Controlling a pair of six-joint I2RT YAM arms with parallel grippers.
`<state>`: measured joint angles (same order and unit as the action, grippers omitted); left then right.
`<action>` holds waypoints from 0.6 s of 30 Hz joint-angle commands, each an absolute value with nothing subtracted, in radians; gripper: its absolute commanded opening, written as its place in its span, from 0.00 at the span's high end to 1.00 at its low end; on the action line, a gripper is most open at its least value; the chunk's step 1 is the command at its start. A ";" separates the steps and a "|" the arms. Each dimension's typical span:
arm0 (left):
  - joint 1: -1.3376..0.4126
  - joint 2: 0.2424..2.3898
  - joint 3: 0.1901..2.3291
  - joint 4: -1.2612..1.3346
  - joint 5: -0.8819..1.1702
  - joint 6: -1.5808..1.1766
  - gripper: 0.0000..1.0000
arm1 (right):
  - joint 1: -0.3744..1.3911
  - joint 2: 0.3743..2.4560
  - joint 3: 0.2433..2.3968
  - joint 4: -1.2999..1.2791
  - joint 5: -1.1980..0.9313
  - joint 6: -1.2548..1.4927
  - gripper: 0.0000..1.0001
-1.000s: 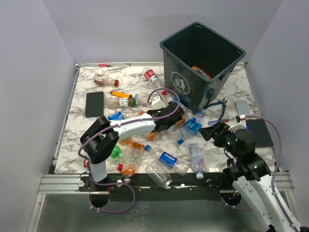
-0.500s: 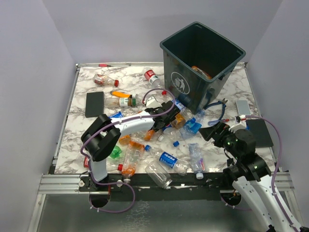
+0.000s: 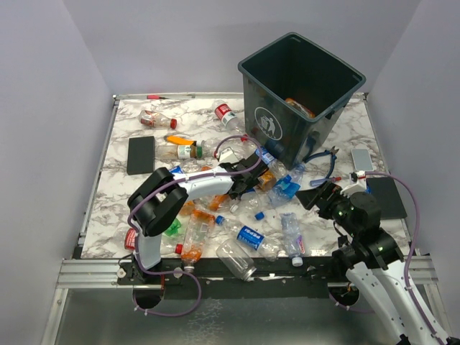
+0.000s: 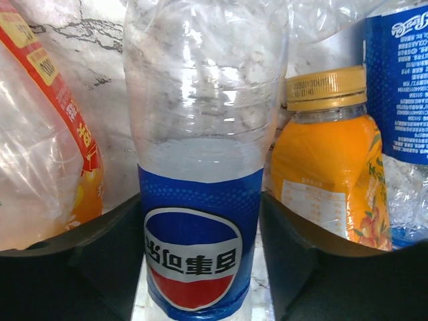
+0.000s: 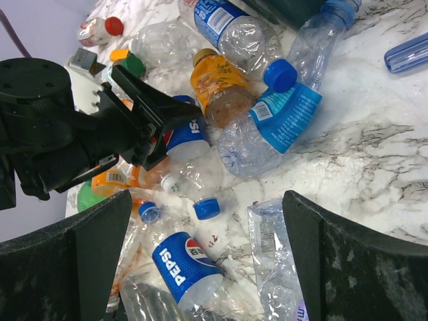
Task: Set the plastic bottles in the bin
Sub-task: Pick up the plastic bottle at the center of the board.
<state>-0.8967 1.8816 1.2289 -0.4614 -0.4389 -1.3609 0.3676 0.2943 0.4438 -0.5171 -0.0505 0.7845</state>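
Clear blue-label bottle [image 4: 194,200], mid-frame just lower left of the bin [image 3: 267,108], is flanked snugly by the left jaws (real grip can't be told; right jaws gaping) and could be squirted out by squeezing crinkly plastic.

A white worktop [image 3: 118,180] veined with grey marbling is enclosed by a plain pale lavender back wall [image 3: 180,43], a left wall [image 3: 43,144] and a right wall [image 3: 431,108] of the same colour. Its near edge is bordered by a silver aluminium rail [image 3: 93,272], below which a dull grey brushed surface [image 3: 237,323] is seen. The space is lit softly and evenly, and only faint shadows are cast.
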 commanded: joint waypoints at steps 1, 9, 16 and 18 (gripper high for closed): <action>-0.895 1.887 1.213 -0.479 -0.414 -1.342 0.39 | 0.371 0.301 0.459 -0.519 -0.066 0.767 0.02; -0.897 1.733 1.220 -0.481 -0.451 -1.301 0.62 | 0.371 0.309 0.528 -0.552 -0.063 0.753 0.02; -0.896 1.543 1.252 -0.480 -0.493 -1.205 0.71 | 0.371 0.344 0.683 -0.598 -0.097 0.673 0.02; -0.897 1.473 1.248 -0.477 -0.539 -1.183 0.72 | 0.371 0.358 0.743 -0.610 -0.135 0.633 0.02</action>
